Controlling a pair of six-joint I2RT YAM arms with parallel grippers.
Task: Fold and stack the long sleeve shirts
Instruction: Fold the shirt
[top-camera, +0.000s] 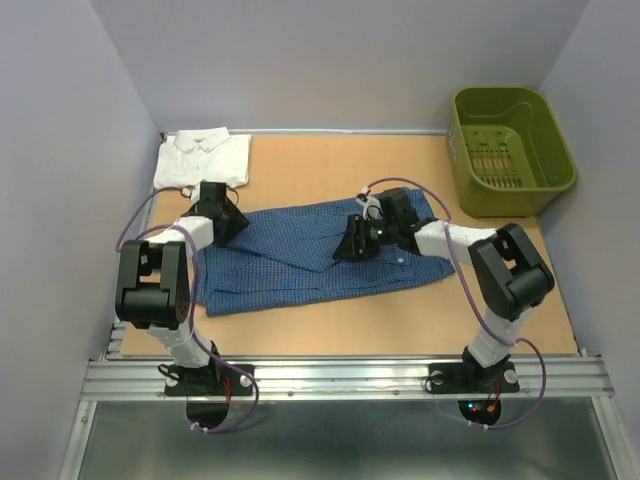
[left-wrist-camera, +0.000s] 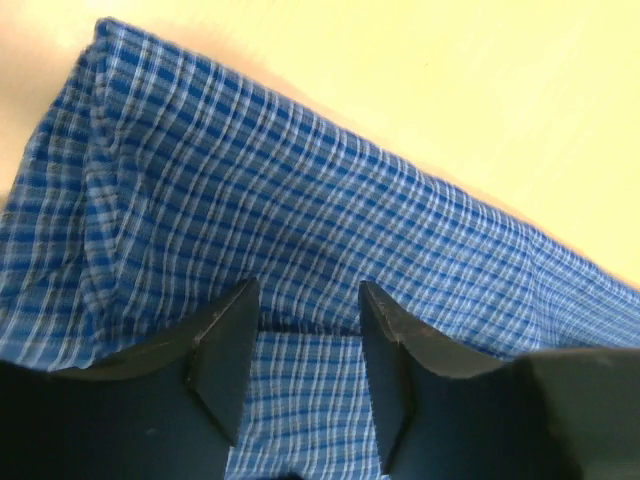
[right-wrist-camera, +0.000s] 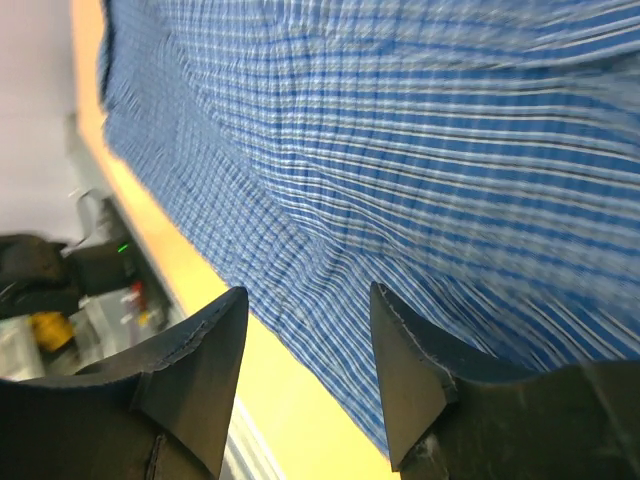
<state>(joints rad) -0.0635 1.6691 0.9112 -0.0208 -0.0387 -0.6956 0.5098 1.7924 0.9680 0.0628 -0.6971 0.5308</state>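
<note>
Blue checked shirt (top-camera: 300, 268) spread across the table (top-camera: 330, 170); white shirt (top-camera: 203, 158) folded at the far-left corner.
From above, your left gripper (top-camera: 232, 222) sits at the blue shirt's left end and your right gripper (top-camera: 352, 243) over its middle. Left wrist: fingers (left-wrist-camera: 225, 340) parted, empty, over the cloth. Right wrist: fingers (right-wrist-camera: 200, 350) likewise parted over the shirt's edge.

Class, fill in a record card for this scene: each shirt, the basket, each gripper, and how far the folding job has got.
Blue shirt: laid across the middle of the table, partly folded
White shirt: folded, far left corner
Basket: far right corner, no shirt in it
Left gripper: open, over the blue shirt's left end
Right gripper: open, over the blue shirt's middle
Progress: shirts not yet stacked
</note>
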